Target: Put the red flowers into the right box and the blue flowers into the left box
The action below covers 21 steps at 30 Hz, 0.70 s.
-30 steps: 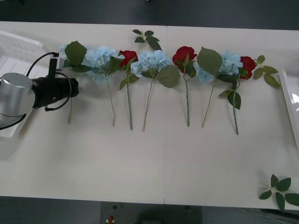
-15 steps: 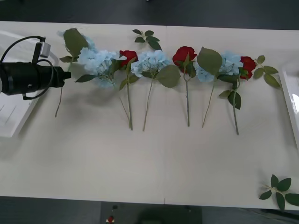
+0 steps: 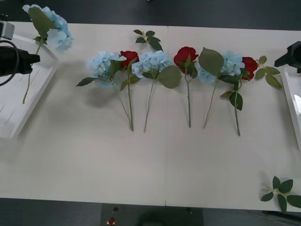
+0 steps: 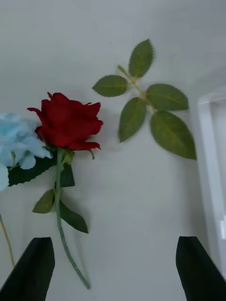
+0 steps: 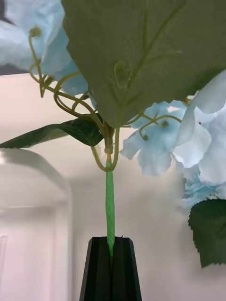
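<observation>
My left gripper (image 3: 36,58) is shut on the stem of a blue flower (image 3: 51,24) and holds it up over the left box (image 3: 33,96). In the left wrist view the black fingers (image 5: 112,270) pinch the green stem (image 5: 109,202) below the big leaf (image 5: 141,51). On the table lie three more blue flowers (image 3: 103,66) (image 3: 151,62) (image 3: 226,63) and three red flowers (image 3: 128,57) (image 3: 185,55) (image 3: 249,65) in a row. My right gripper (image 3: 288,56) (image 4: 115,270) is open, hovering near the rightmost red flower (image 4: 66,120). The right box (image 3: 292,101) sits at the right edge.
Bare leaf sprigs lie at the back middle (image 3: 148,38), beside the rightmost rose (image 3: 268,73) (image 4: 146,99) and at the front right corner (image 3: 282,190). The right box's rim (image 4: 207,155) lies just past the sprig. The table's front half is bare.
My left arm lifted the blue flower off the table and carried it left and back over the left box. My right gripper came into view at the right edge.
</observation>
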{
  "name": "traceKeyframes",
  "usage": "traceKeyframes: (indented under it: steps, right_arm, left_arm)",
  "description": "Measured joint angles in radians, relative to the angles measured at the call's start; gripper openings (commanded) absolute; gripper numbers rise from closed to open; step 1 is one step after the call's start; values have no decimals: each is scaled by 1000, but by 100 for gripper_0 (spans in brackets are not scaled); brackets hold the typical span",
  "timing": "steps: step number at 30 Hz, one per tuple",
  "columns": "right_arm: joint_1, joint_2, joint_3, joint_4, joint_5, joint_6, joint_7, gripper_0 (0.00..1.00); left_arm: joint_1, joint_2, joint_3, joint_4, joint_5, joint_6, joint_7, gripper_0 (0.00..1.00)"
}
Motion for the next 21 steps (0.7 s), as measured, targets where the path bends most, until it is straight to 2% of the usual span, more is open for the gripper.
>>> traceKeyframes:
  steps: [6, 13, 16, 21]
  right_arm:
    - [0, 124, 71, 18, 97, -130, -144, 76]
    - [0, 264, 66, 101, 243, -203, -184, 77]
    - [0, 296, 65, 142, 284, -229, -184, 86]
    - [0, 328, 69, 184, 305, -265, -184, 94]
  left_arm:
    - [16, 77, 146, 67, -106, 204, 0, 0]
    - [16, 173, 289, 109, -255, 402, 0, 0]
    - [16, 235, 312, 82, -303, 445, 0, 0]
    - [7, 351, 311, -4, -457, 534, 0, 0]
